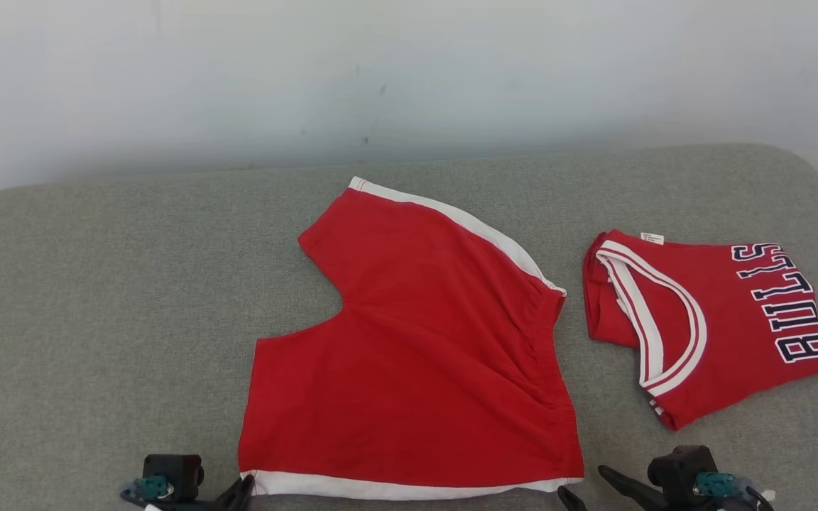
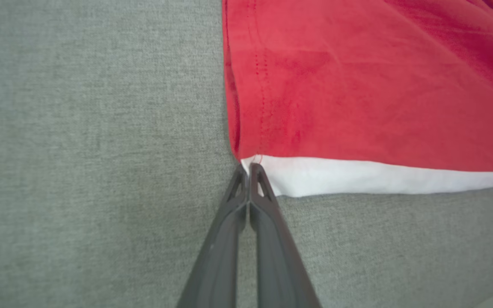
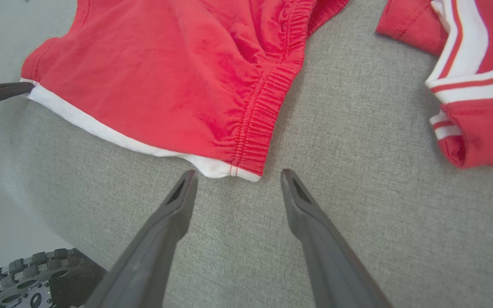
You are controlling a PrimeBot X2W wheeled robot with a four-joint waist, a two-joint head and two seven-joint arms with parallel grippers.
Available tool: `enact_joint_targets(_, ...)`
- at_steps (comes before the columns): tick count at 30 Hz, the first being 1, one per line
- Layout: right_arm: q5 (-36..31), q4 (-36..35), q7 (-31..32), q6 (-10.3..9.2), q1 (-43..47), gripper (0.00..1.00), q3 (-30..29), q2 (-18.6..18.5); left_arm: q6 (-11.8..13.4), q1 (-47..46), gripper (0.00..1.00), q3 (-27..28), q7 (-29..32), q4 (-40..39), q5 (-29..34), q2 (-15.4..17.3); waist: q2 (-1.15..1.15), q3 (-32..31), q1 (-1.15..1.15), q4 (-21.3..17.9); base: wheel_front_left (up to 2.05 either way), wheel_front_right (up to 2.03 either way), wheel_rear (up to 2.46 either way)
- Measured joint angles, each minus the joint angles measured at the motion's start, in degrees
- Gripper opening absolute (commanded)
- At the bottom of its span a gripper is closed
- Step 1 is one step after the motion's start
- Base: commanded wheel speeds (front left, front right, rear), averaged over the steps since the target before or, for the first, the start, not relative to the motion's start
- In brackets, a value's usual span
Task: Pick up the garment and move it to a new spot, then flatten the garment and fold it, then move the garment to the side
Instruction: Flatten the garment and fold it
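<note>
**Left gripper on the near-left corner, right one not yet on its corner**

The shorts [image 1: 416,355] lie spread in the middle of the grey table [image 1: 96,284], and both grippers are at their near edge. This edge, a white stripe, runs left to right, from one gripper to the other.

The left gripper [image 2: 249,169] is closed at the near-left corner. Its tips sit on the end of the white stripe and seem to pinch it, though very little cloth is between them.

The right gripper [image 3: 239,175] is wide open and holds nothing. The near-right corner, where the stripe meets the waistband, lies just in front of its tips, a little closer to the finger on the right of the right wrist view. I judge that this gripper must go a little forward and close before the near edge can be lifted or pulled flat.

The shorts are red and almost flat. The gathered waistband is on the right and the two legs open to the left, with a notch between them. A folded red jersey [image 1: 707,326] lies apart on the right.
</note>
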Motion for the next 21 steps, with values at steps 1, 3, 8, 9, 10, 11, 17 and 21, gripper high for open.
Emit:
enact_joint_targets(1, -0.1, 0.6, 0.2, 0.21, -0.6, 1.00, 0.1, 0.1, 0.0, -0.1, 0.00, -0.1, 0.0, 0.3, 0.0, -0.1, 0.00, -0.1, 0.00, 0.1, 0.00, 0.00, 0.00)
enact_joint_targets(3, -1.5, 1.9, 0.7, 0.36, -1.9, 1.00, 0.8, 0.0, -0.1, -0.2, 0.00, -0.1, -0.3, 0.5, 0.0, -0.1, 0.00, -0.2, 0.00, 0.2, 0.00, 0.00, 0.00)
enact_joint_targets(8, -2.9, 4.9, 1.2, 0.90, -3.8, 0.08, 1.8, 0.5, -0.1, -0.2, 0.00, -0.1, -1.1, 1.4, 0.0, -0.3, 0.00, -0.4, 0.00, 0.4, 0.00, 0.00, 0.00)
enact_joint_targets(9, -2.9, 5.3, 1.2, 0.98, -3.8, 0.00, 2.0, 0.6, -0.1, -0.2, 0.00, -0.1, -1.1, 1.5, 0.0, -0.4, 0.00, -0.5, 0.00, 0.5, 0.00, 0.00, 0.00)
enact_joint_targets(10, -2.9, 5.8, 1.2, 1.08, -3.8, 0.00, 2.1, 0.7, -0.1, -0.2, 0.00, -0.1, -1.3, 1.6, 0.0, -0.4, 0.00, -0.5, 0.00, 0.5, 0.00, 0.00, 0.00)
enact_joint_targets(11, -2.9, 6.1, 1.2, 1.10, -3.8, 0.00, 2.1, 0.9, -0.1, -0.2, 0.00, -0.1, -1.5, 1.8, 0.0, -0.4, 0.00, -0.6, 0.00, 0.5, 0.00, 0.00, 0.00)
enact_joint_targets(17, -2.8, 7.3, 1.0, 1.55, -3.9, 0.00, 1.9, 1.3, -0.5, -0.2, 0.00, 0.0, -2.1, 2.4, 0.0, -0.4, 0.00, -0.7, 0.00, 0.3, 0.00, 0.00, 0.00)
enact_joint_targets(21, -2.4, 8.0, 0.5, 1.88, -4.2, 0.00, 1.8, 1.4, -0.5, -0.3, 0.00, 0.0, -2.5, 2.8, -0.1, -0.4, 0.00, -0.6, 0.00, 0.0, 0.00, 0.00, 0.00)
